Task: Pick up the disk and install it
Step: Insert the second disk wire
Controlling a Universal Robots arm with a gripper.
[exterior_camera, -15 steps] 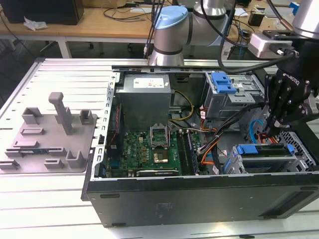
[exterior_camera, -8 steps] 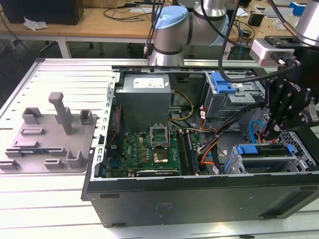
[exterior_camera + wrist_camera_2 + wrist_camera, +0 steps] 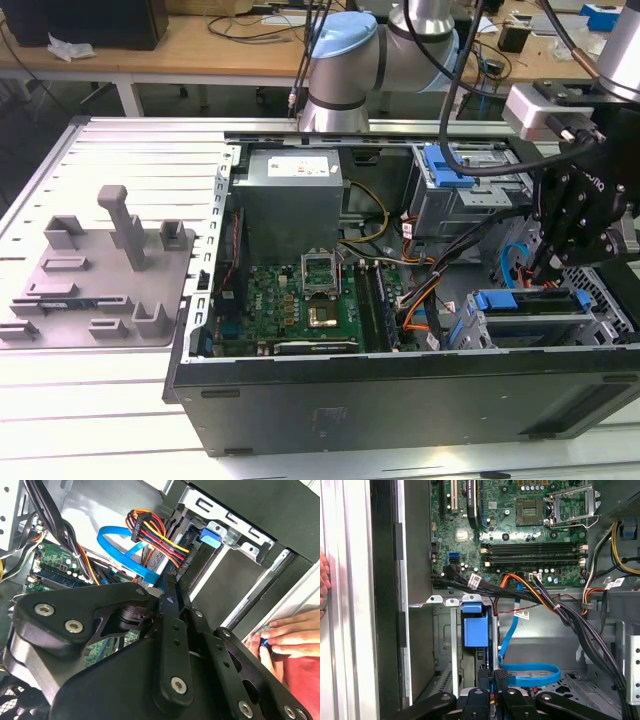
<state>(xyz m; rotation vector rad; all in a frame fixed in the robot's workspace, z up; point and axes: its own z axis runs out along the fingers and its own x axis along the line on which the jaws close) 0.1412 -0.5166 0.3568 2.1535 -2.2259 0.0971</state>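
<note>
The disk, a silver drive in a bright blue carrier, sits inside the drive cage at the case's corner on the exterior view's right. Its blue carrier front fills one slot of the cage, and the same blue tab pokes out of the cage. My gripper hangs just above that cage. In both wrist views its fingers stand close together with the cable connectors between them, gripper at the disk's cabled end, gripper right at the plugged connectors.
A person's hands hold a small object outside the case. A blue flat cable and a wire bundle crowd the cage. The power supply, motherboard, a blue latch on a grey cage and a grey fixture plate surround it.
</note>
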